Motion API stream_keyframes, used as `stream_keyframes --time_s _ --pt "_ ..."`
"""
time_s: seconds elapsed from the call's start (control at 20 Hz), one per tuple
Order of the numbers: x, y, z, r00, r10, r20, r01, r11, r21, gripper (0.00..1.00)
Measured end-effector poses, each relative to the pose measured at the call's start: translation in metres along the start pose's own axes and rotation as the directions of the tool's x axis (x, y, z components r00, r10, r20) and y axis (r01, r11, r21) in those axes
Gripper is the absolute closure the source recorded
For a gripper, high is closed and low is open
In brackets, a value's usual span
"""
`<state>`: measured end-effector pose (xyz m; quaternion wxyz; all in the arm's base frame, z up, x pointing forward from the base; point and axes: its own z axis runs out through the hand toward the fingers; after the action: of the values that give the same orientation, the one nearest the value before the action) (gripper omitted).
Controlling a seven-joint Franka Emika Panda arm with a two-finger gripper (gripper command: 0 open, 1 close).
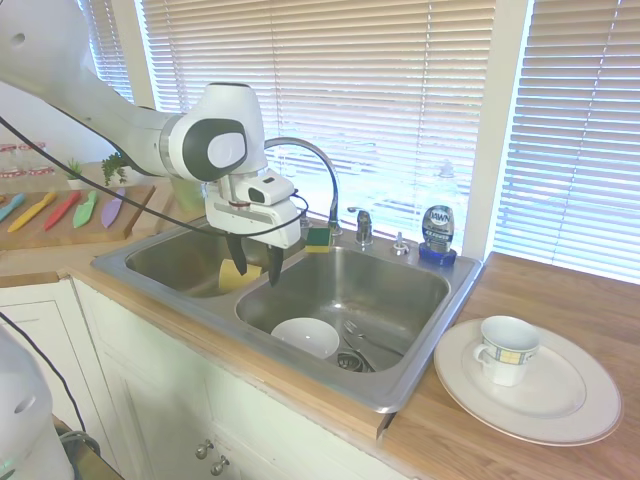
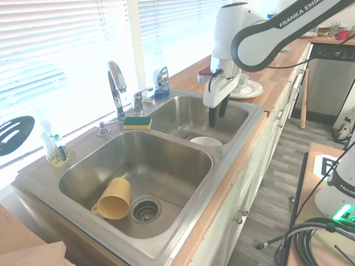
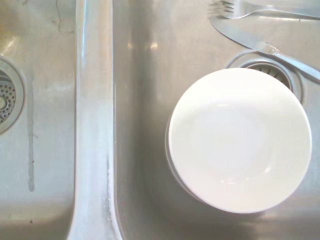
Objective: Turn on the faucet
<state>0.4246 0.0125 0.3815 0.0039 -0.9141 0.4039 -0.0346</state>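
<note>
Chrome faucet (image 1: 310, 165) stands untouched; your gripper (image 1: 255, 266) hangs above the sink (image 1: 400, 375) divider, fingers spread, holding nothing.

A home kitchen is showing here. A stainless double sink (image 1: 420, 345) is sitting in a wooden countertop (image 1: 560, 460) across the middle of the frame, with white cabinet doors (image 1: 180, 420) running along the lower left. Slatted blinds (image 1: 400, 90) are covering the windows across the top. A dish soap bottle (image 1: 437, 233) and a sponge (image 2: 137, 122) are resting behind the basins, and a white bowl (image 3: 240, 140) is lying in one basin beside cutlery (image 3: 260, 45). A cup (image 1: 507, 349) is standing on a plate (image 1: 570, 400) at lower right.
</note>
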Motion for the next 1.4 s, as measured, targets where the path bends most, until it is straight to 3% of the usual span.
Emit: stream_keyframes --time_s 0.95,1.2,1.4 --pt "0.013 -0.01 0.006 1.0 0.008 0.007 -0.008 1.0 -0.016 1.0" --pt "0.05 -0.033 0.01 1.0 0.017 -0.017 -0.017 1.0 -0.009 1.0" --pt "0.098 -0.075 0.014 0.999 0.016 -0.038 -0.016 1.0 0.006 1.0"
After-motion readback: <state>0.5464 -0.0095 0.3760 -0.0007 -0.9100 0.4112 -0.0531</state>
